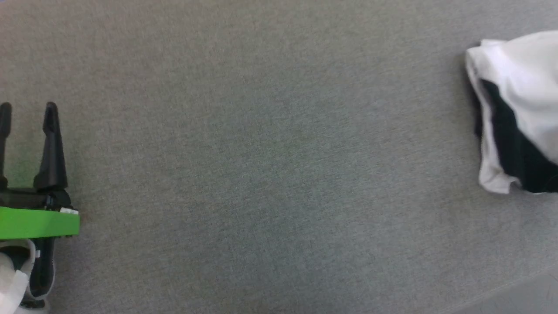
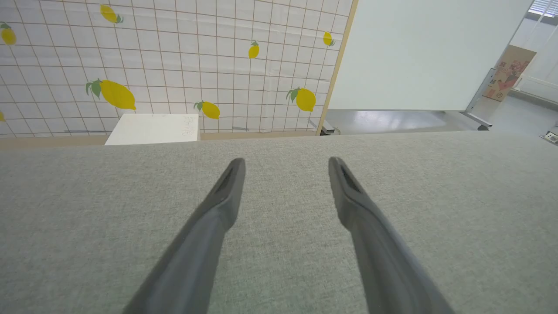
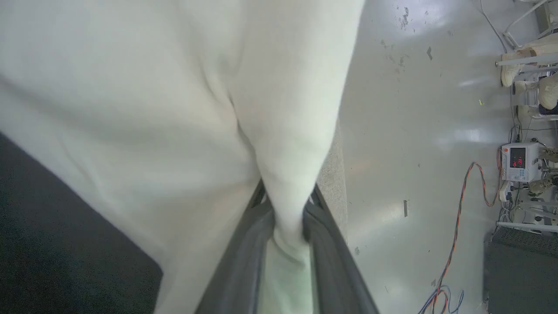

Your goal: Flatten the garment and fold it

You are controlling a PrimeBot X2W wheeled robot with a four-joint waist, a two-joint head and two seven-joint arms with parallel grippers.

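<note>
The garment (image 1: 518, 78), white with a black part, hangs bunched at the right edge of the head view, above the grey table (image 1: 270, 157). In the right wrist view my right gripper (image 3: 287, 205) is shut on a fold of the garment's white cloth (image 3: 174, 109), which drapes away from the fingers; a black part lies at the lower left. My left gripper (image 1: 27, 115) stands open at the far left of the head view, far from the garment. In the left wrist view the left gripper (image 2: 285, 168) hovers low over bare table cloth with nothing between its fingers.
The grey fabric table top (image 2: 457, 196) ends at a far edge, behind which stand a lemon-print tiled wall (image 2: 174, 56) and a white box (image 2: 152, 128). Beside the table's edge lies a shiny floor (image 3: 414, 131) with cables (image 3: 457, 226) and equipment (image 3: 518, 161).
</note>
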